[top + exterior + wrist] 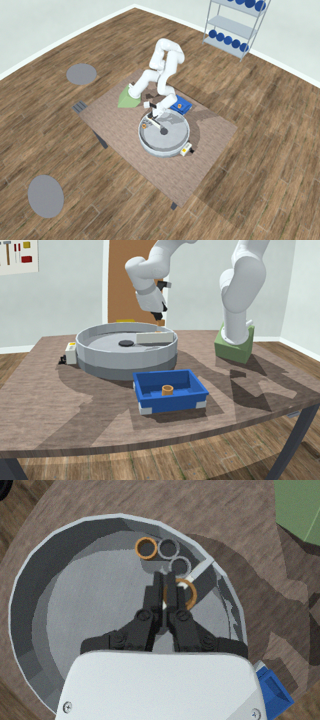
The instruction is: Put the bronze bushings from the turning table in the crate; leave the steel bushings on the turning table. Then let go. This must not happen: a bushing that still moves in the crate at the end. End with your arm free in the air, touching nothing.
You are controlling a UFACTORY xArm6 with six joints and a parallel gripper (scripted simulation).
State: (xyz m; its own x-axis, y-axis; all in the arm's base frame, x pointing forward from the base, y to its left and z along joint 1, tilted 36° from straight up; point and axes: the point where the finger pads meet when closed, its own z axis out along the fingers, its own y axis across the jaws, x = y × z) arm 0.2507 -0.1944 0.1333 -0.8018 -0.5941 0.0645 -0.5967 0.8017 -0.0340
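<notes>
One bronze bushing (190, 595) hangs above the far edge of the turning table (124, 356). The fingers are nearly fully closed on its thin wall and hide half its ring. A second bronze bushing (146, 547) sits beside two steel bushings (167, 548) on the disc, mostly hidden behind the white bar (154, 337) in the exterior view. A third stands in the blue crate (170, 400), near on the brown wooden surface (51, 407). A brown door (121, 291) stands beyond. The arm (240, 286) arches from its green block (232, 351), its wrist pointing down.
</notes>
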